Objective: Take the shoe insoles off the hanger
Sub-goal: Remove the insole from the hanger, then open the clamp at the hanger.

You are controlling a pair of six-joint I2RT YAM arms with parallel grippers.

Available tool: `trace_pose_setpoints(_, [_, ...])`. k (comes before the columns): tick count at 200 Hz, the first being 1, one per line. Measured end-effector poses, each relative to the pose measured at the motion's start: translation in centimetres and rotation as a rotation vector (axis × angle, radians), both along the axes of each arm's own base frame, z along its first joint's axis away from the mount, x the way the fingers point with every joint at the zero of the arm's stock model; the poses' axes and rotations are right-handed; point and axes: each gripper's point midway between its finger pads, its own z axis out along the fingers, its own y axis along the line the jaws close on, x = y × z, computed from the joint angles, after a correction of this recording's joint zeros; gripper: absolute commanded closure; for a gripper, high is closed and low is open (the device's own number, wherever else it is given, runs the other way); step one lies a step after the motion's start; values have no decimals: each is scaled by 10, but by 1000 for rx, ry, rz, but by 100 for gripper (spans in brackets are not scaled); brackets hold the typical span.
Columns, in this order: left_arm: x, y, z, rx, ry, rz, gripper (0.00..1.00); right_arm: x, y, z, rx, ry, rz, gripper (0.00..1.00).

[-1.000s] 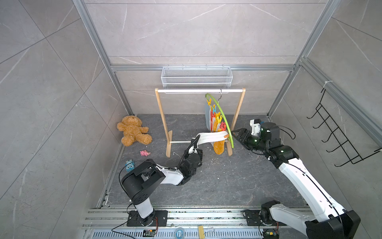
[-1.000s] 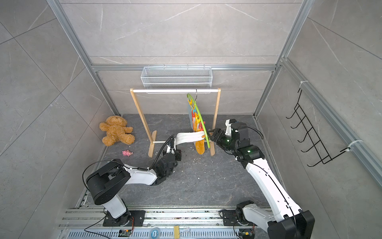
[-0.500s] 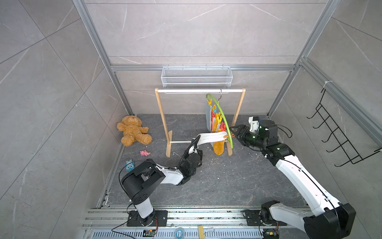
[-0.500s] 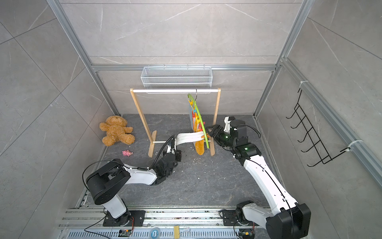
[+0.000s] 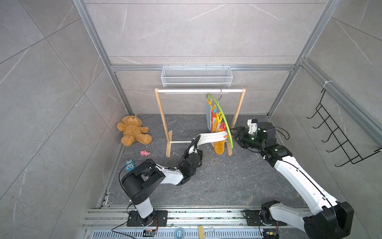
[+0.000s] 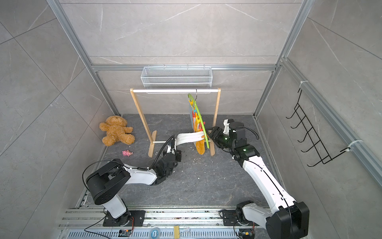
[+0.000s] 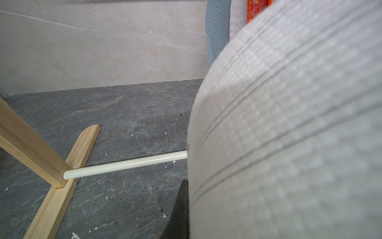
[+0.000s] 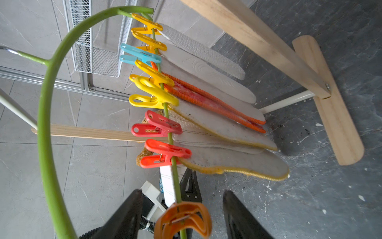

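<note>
The lime-green hanger (image 5: pixel 222 115) (image 6: pixel 201 122) (image 8: pixel 44 124) hangs from the wooden rail with several shoe insoles clipped along it. My left gripper (image 5: pixel 196 145) (image 6: pixel 173 147) is shut on the white-grey striped insole (image 5: pixel 213 138) (image 6: pixel 189 138) (image 7: pixel 289 134) and holds it stretched sideways. An orange clip (image 8: pixel 183 219) (image 5: pixel 226 136) pins its far end at the hanger's near tip. My right gripper (image 5: pixel 235 134) (image 6: pixel 211 134) (image 8: pixel 182 194) is open, one finger on each side of that clip without touching it. An orange fuzzy insole (image 5: pixel 218 147) hangs below.
The wooden rail frame (image 5: pixel 162 115) stands mid-floor, its foot (image 8: pixel 330 107) close to my right gripper. A wire basket (image 5: pixel 196 77) hangs on the back wall. A teddy bear (image 5: pixel 132 133), a pink toy (image 5: pixel 144 153) and a blue toy (image 5: pixel 129 165) lie at the left. A black hook rack (image 5: pixel 339 140) hangs on the right wall.
My right gripper has moved in towards the hanger's near tip and now straddles the orange clip, its fingers a little closer together. The left gripper and the striped insole have stayed put.
</note>
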Motion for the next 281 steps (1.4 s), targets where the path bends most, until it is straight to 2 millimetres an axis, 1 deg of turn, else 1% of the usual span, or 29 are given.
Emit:
trace_pose_setpoints(128, [0, 0, 0, -4, 2, 1, 100, 0, 4, 3, 41, 3, 10, 66])
trace_pose_setpoints(213, [-2, 3, 1, -4, 11, 6, 100, -2, 7, 4, 55, 1, 28, 72])
trace_pose_setpoints(281, [-12, 27, -11, 4, 31, 62, 100, 0, 11, -1, 65, 7, 51, 73])
